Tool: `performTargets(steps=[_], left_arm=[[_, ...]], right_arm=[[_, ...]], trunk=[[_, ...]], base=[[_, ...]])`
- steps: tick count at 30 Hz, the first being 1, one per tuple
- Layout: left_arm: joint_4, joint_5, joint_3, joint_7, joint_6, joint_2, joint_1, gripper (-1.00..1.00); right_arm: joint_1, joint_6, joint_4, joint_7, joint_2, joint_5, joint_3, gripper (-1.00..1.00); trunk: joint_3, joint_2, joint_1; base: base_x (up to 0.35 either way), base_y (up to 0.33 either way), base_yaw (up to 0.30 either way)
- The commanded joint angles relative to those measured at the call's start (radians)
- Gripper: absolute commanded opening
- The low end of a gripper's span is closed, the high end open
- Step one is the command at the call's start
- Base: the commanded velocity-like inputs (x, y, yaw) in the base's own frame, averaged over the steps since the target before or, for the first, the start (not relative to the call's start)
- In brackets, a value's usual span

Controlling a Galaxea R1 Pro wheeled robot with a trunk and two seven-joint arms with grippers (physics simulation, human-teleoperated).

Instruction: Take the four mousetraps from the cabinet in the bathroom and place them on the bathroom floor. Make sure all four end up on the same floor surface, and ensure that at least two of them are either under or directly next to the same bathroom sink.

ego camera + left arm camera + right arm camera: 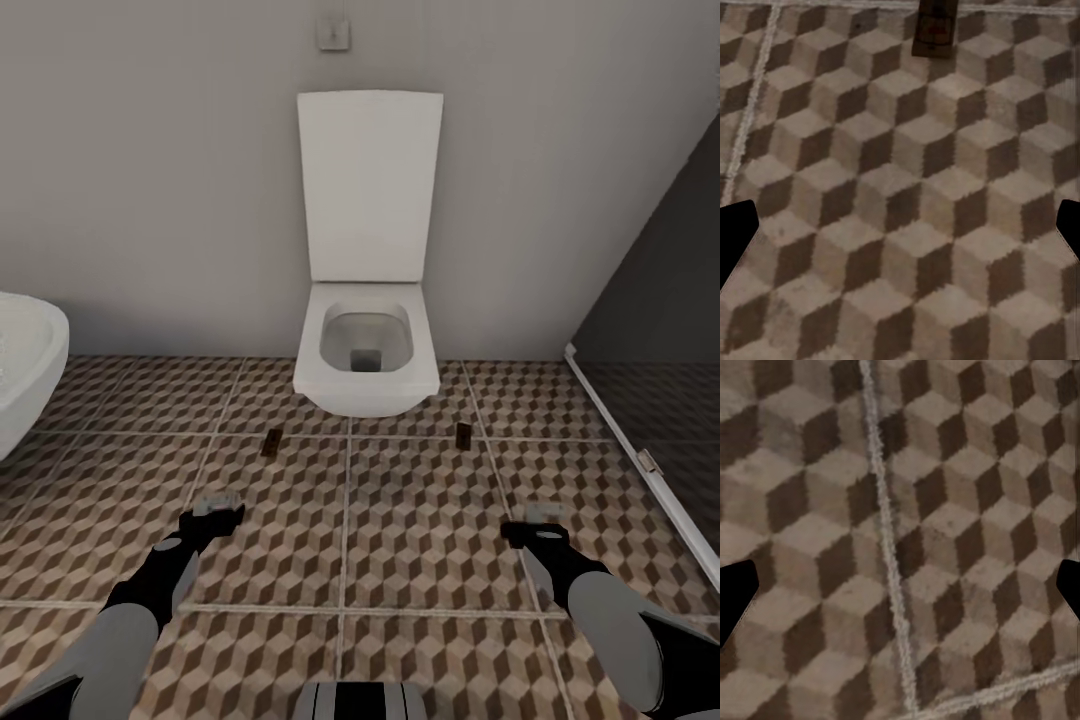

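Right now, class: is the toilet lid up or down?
Up. The toilet lid stands upright against the wall, leaving the open bowl exposed.

Two mousetraps (pixel 270 445) (pixel 464 434) on floor (pixel 420 520) flanking toilet (pixel 366 360)

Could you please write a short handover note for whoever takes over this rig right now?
Left gripper: open, empty, above the bathroom floor.
Right gripper: open, empty, above the tiles.
Two mousetraps lie on the tiles in front of the toilet: one left, one right.
Done: those two are on the floor.
Left: the other two mousetraps; at least two must end up under or next to the sink.
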Motion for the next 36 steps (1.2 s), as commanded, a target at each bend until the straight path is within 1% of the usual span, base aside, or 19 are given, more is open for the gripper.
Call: performTargets(steps=[1, 12, 24, 36], left_arm=[[0.0, -0.01, 0.008, -0.008, -0.002, -0.001, -0.001, 1.0], [0.001, -0.009, 0.008, -0.008, -0.002, -0.001, -0.001, 1.0], [0.002, -0.009, 0.008, -0.008, -0.006, -0.002, 0.0, 1.0], [0.001, -0.009, 0.009, -0.008, -0.006, 0.0, -0.001, 1.0]], right_arm=[[0.0, 0.004, -0.001, -0.002, 0.0, 0.01, -0.006, 1.0], [0.0, 0.002, -0.003, 0.002, 0.003, 0.015, -0.004, 1.0], [0.0, -0.04, -0.012, 0.003, 0.006, 0.023, -0.001, 1.0], [0.0, -0.045, -0.013, 0.002, 0.007, 0.024, -0.001, 1.0]], trunk=[[0.003, 0.0, -0.001], [0.046, 0.003, -0.006], [0.092, 0.005, -0.011], [0.139, 0.008, -0.016]], base=[[0.0, 0.0, 0.0], [0.0, 0.0, 0.0], [0.0, 0.0, 0.0], [0.0, 0.0, 0.0]])
